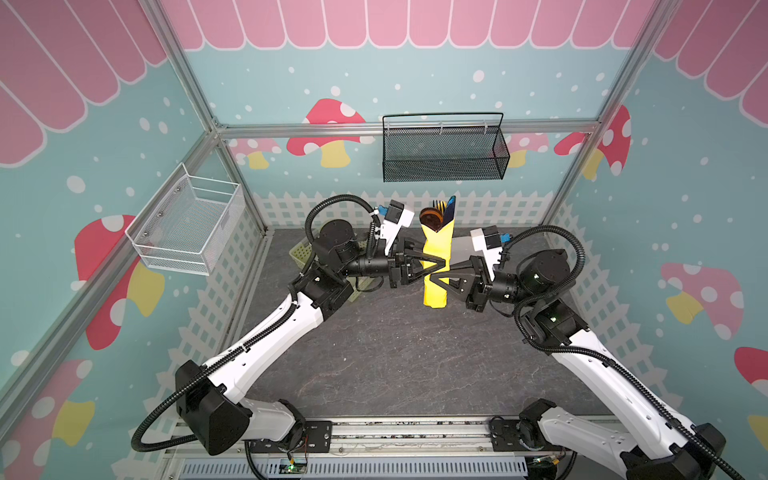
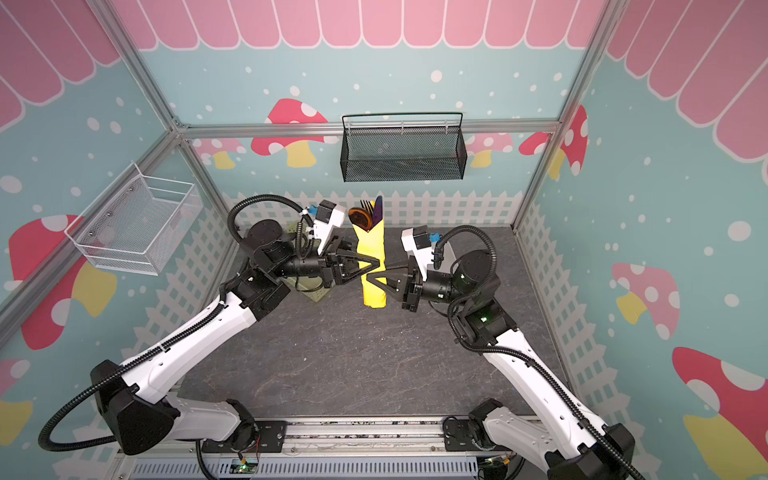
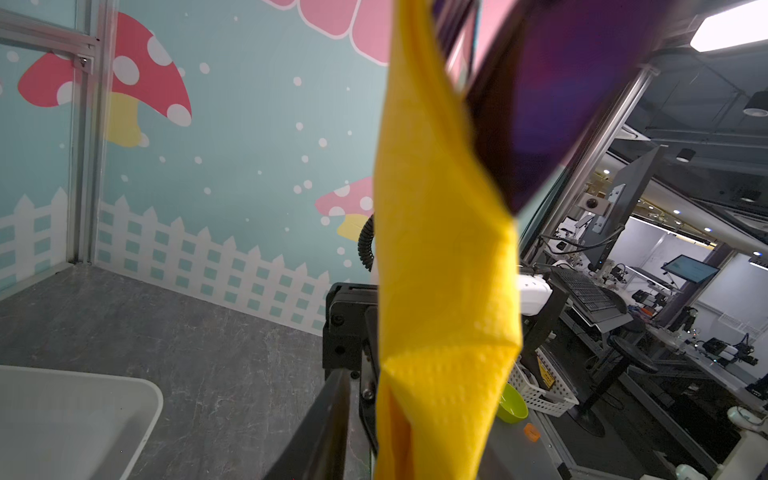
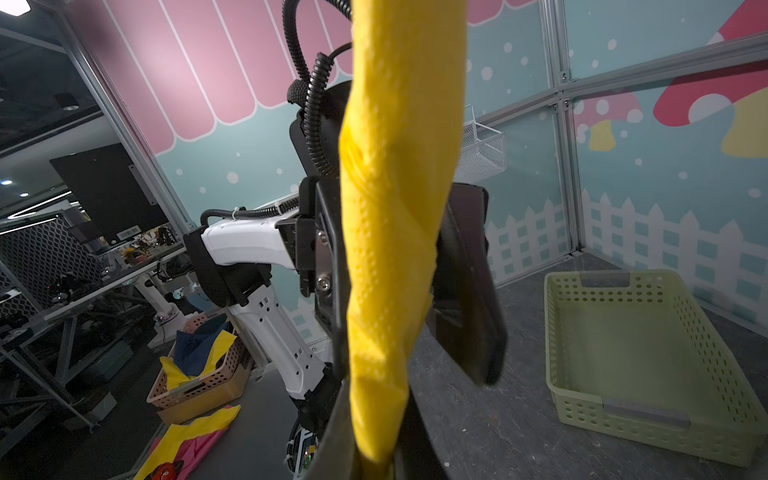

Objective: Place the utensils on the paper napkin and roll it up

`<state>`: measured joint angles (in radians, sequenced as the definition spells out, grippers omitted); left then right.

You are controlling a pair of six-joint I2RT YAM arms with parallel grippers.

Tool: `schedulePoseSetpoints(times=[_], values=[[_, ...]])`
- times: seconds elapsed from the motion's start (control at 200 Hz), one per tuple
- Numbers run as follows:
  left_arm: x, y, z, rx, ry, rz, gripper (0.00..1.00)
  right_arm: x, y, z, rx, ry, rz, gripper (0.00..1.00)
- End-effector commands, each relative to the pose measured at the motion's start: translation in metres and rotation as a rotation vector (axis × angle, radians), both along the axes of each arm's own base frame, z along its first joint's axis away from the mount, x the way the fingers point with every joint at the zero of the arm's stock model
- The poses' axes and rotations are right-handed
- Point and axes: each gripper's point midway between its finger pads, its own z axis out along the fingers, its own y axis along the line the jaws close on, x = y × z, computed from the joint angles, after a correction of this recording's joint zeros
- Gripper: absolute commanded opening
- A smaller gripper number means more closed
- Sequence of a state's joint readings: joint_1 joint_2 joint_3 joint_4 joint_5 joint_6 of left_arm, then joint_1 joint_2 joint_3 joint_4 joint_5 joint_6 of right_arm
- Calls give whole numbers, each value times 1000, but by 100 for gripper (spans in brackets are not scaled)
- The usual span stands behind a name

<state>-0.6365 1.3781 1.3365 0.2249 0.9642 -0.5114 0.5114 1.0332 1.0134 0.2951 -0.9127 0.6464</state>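
The yellow paper napkin (image 1: 436,249) (image 2: 371,249) is rolled into a narrow tube and held upright above the table. The utensils stick out of its top: a dark spoon bowl (image 1: 430,218), black fork tines (image 1: 439,204) and a purple knife blade (image 1: 449,212). My left gripper (image 1: 442,262) comes in from the left. Its fingers (image 4: 465,291) stand on both sides of the roll's middle. My right gripper (image 1: 433,277) grips the roll just below, from the right, pinching the paper (image 4: 395,208). The left wrist view shows the roll (image 3: 440,270) close up with a purple utensil (image 3: 561,104) above it.
A pale green perforated basket (image 4: 631,353) (image 1: 301,251) sits on the grey table (image 1: 395,353) behind my left arm. A white tray corner (image 3: 75,415) is nearby. A black mesh basket (image 1: 444,153) hangs on the back wall and a white wire basket (image 1: 187,224) on the left wall.
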Motion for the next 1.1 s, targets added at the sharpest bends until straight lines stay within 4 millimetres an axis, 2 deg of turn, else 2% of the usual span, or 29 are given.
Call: schedulePoseSetpoints(times=[0.0,0.145,0.26,0.505,0.685,0.75,0.911,1.096], values=[[-5,2,5,9,-20,0,23,-5,0,7,19,-46,14,1],[-4,3,7,8,-31,9,8,-2,1,1,5,-30,5,2],[-3,3,9,3,-42,16,2,-1,1,-1,-1,-25,1,4],[-3,5,13,-9,-58,29,0,-2,0,-7,-8,-10,-4,26],[-2,4,15,-14,-60,32,0,-3,-1,-12,-10,2,-10,29],[-1,4,15,-15,-62,32,0,-3,-2,-12,-10,1,-15,29],[-1,4,15,-17,-57,28,0,-2,-3,-8,-2,-11,-30,9],[1,4,9,-5,-45,41,17,0,-6,0,10,-31,-58,1]])
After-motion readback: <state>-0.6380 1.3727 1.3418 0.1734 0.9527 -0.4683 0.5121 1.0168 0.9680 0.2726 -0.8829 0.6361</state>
